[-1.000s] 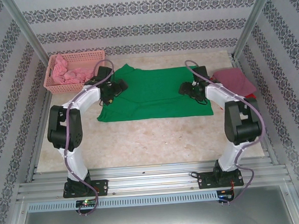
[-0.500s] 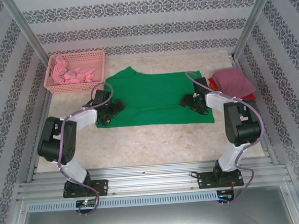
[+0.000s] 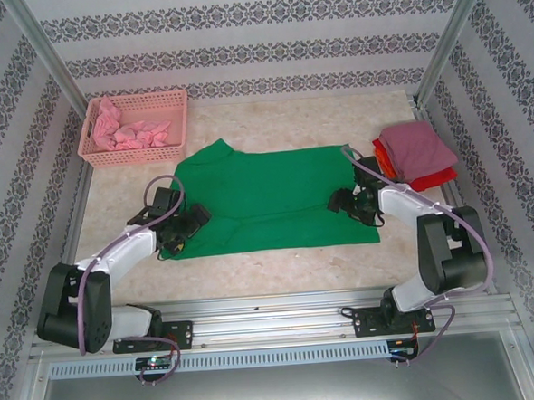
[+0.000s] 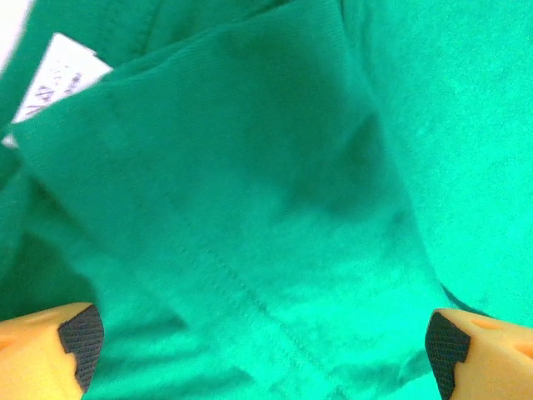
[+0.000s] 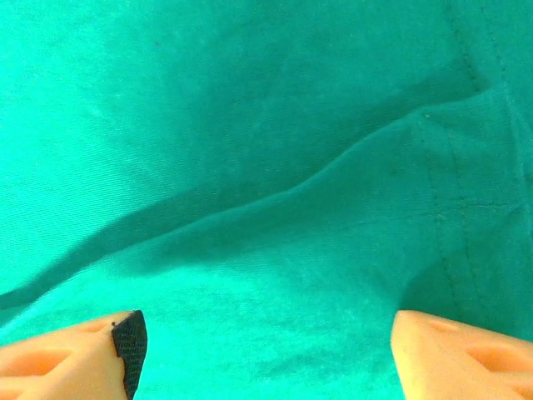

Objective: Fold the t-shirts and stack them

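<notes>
The left end effector (image 3: 189, 221) and right end effector (image 3: 345, 201) hover, jaws apart, over the green t-shirt (image 3: 267, 195) (spread on the tabletop (image 3: 280, 263)).

I can read nothing: the white tag (image 4: 58, 79) on the green t-shirt (image 4: 275, 208) carries print (too blurred for me).

I work in a lab test cell: aluminium frame posts (image 3: 43, 61), patterned wallpaper panels (image 3: 257, 37) for walls, a marble-look counter (image 3: 271, 118), my bases (image 3: 153, 334) bolted to rails (image 3: 274, 319).
</notes>
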Controlling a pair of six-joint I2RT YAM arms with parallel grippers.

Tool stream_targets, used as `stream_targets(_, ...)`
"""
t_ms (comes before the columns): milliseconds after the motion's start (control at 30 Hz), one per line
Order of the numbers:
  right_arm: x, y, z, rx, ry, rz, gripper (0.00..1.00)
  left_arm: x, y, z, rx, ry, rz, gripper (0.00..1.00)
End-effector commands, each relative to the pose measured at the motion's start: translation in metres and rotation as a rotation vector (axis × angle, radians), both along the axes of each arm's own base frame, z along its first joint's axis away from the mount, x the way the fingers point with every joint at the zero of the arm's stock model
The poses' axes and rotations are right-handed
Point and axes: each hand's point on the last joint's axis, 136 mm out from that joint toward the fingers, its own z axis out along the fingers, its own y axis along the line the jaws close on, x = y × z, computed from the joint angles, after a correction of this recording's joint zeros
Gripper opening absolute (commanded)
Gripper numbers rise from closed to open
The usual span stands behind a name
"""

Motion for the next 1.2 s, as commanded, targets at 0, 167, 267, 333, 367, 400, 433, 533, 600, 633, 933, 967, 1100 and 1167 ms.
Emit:
stream_targets(0, 0.023, 0.016, 0.039, 0.036, -0.12, 0.066, 0.79, 0.015, 0.003, 0.034, 0.043, -0.027, -0.007, 1.0)
stream_targets(167, 0.066, 0.032, 0.067, 0.002, -0.236, 0.11, 0.78, 0.084, -0.001, 0.071, 0.139, -0.126, -0.084, 1.0)
stream_targets(267, 0.087, 0.035, 0.056, 0.001, -0.205, 0.078, 0.76, 0.123, 0.0, 0.073, 0.191, -0.127, -0.106, 1.0)
stream_targets(333, 0.102, 0.035, 0.045, 0.0, -0.17, 0.05, 0.74, 0.146, -0.006, 0.075, 0.187, -0.146, -0.113, 1.0)
stream_targets(367, 0.108, 0.033, 0.038, 0.001, -0.146, 0.035, 0.72, 0.156, -0.009, 0.076, 0.18, -0.155, -0.12, 1.0)
stream_targets(400, 0.112, 0.032, 0.029, 0.007, -0.116, 0.017, 0.71, 0.164, -0.011, 0.076, 0.178, -0.156, -0.122, 1.0)
stream_targets(433, 0.114, 0.029, 0.021, 0.016, -0.086, 0.003, 0.71, 0.169, -0.013, 0.075, 0.175, -0.16, -0.126, 1.0)
stream_targets(533, 0.119, 0.021, 0.0, 0.052, -0.015, -0.042, 0.7, 0.181, -0.017, 0.073, 0.17, -0.159, -0.137, 1.0)
stream_targets(600, 0.118, 0.013, -0.01, 0.056, 0.028, -0.064, 0.7, 0.185, -0.018, 0.072, 0.17, -0.163, -0.136, 1.0)
stream_targets(633, 0.116, 0.009, -0.016, 0.053, 0.055, -0.076, 0.7, 0.187, -0.019, 0.071, 0.17, -0.162, -0.136, 1.0)
stream_targets(933, 0.117, -0.003, -0.019, 0.088, 0.108, -0.127, 0.7, 0.201, -0.021, 0.072, 0.154, -0.172, -0.142, 1.0)
stream_targets(967, 0.115, -0.007, -0.018, 0.044, 0.113, -0.108, 0.7, 0.202, -0.022, 0.072, 0.152, -0.174, -0.144, 1.0)
stream_targets(1100, 0.108, -0.015, -0.01, -0.127, 0.122, 0.067, 0.71, 0.205, -0.02, 0.074, 0.147, -0.183, -0.15, 1.0)
stream_targets(1167, 0.105, -0.018, -0.01, -0.207, 0.133, 0.168, 0.72, 0.207, -0.02, 0.073, 0.14, -0.182, -0.152, 1.0)
